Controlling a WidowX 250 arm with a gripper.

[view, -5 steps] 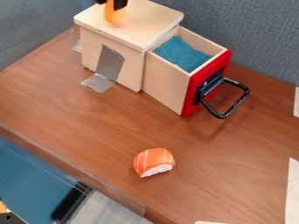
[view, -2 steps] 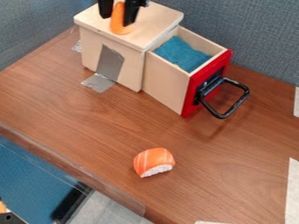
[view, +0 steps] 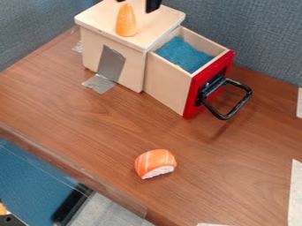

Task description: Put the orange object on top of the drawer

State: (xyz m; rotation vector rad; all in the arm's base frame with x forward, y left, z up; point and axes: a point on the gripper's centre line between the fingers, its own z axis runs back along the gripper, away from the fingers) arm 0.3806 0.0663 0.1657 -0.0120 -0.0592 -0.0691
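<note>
The claw (view: pixel 137 2) is at the top edge of the view, over the wooden box (view: pixel 97 18), its two black fingertips spread well apart and pinching nothing. Just below them in the view, the orange object (view: pixel 126 21) is on the box's flat top, close to the long edge that faces the camera; its narrow end points toward the top of the view and its thick, rounded end toward that edge. On the view's right side of the box, the drawer (view: pixel 168 86) stands open, with a blue cloth (view: pixel 184 55) inside. It has a red front (view: pixel 194 95) and a black handle (view: pixel 239 106) that juts out over the desk (view: pixel 88 128). Silver tape (view: pixel 110 66) runs down the side of the box and onto the desk. Well apart from the box, nearer the camera, a toy sushi piece (view: pixel 156 162) lies on the desk, orange with pale stripes above and white below. White strips (view: pixel 296 190) are at the view's right and bottom edges. A blue-gray fabric wall (view: pixel 254 35) rises behind the desk, and a clear panel (view: pixel 77 170) runs along its lower left edge.
</note>
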